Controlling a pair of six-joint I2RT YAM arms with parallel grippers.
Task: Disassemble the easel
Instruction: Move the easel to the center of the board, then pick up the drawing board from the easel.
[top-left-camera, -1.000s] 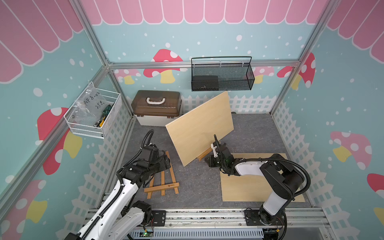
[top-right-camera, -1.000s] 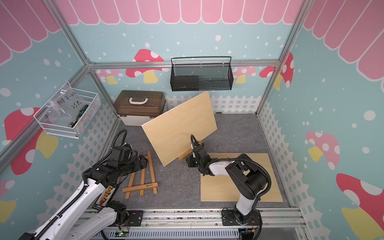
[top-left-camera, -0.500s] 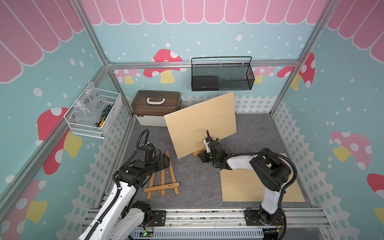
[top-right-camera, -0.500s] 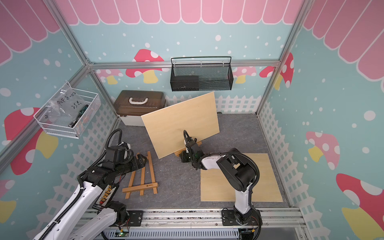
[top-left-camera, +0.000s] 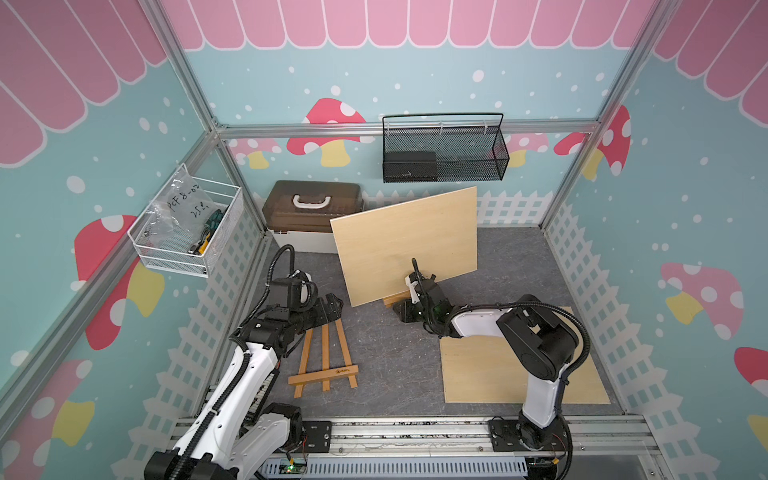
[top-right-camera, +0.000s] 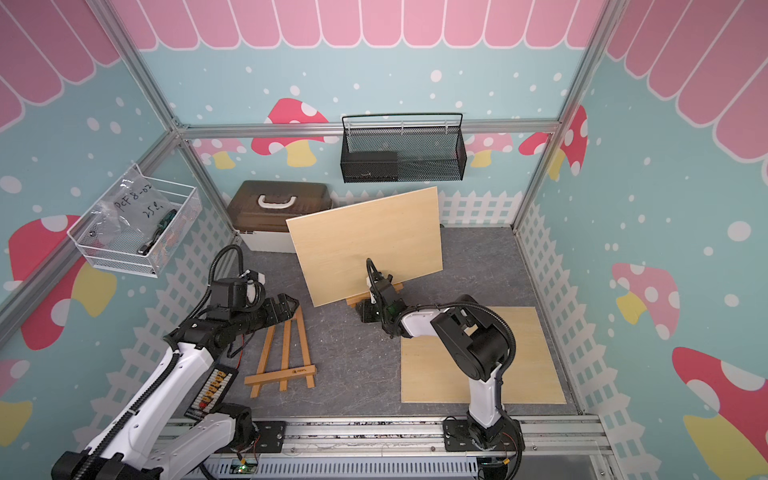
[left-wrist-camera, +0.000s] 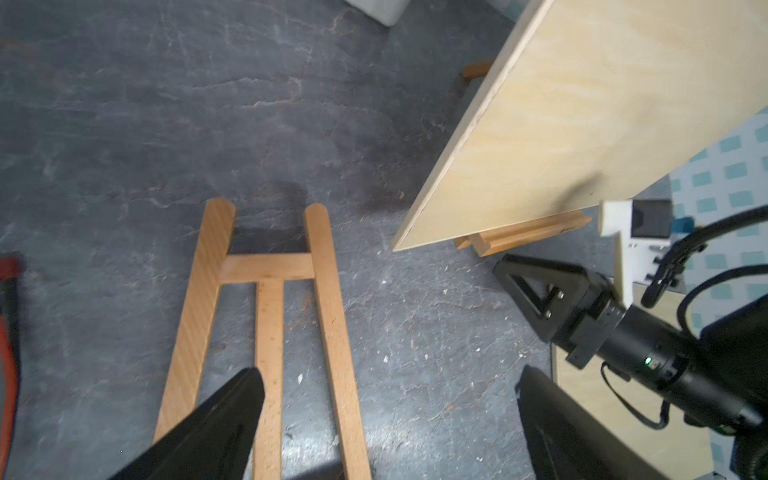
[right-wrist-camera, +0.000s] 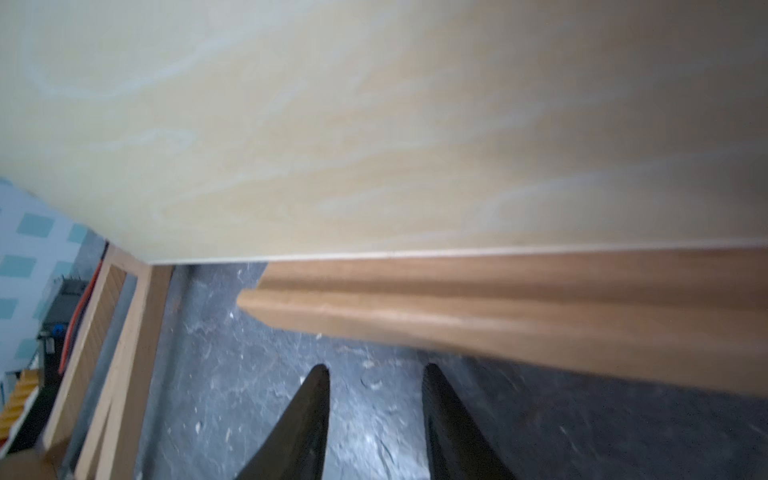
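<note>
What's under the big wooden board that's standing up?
A wooden ledge sits under the board and holds its bottom edge just above the gray floor. Whatever props the board up from behind is covered.

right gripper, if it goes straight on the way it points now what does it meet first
Probably the standing easel's wooden ledge, ahead of the right gripper, with the plywood board resting on it beyond. The view is blurred, so depth is uncertain.

Of the standing easel (top-left-camera: 392, 298) we see only the ledge (left-wrist-camera: 524, 235); the plywood board (top-left-camera: 409, 245) hides its frame. The right wrist view is blurred, its edge cutting off the right gripper (right-wrist-camera: 376, 368).
</note>
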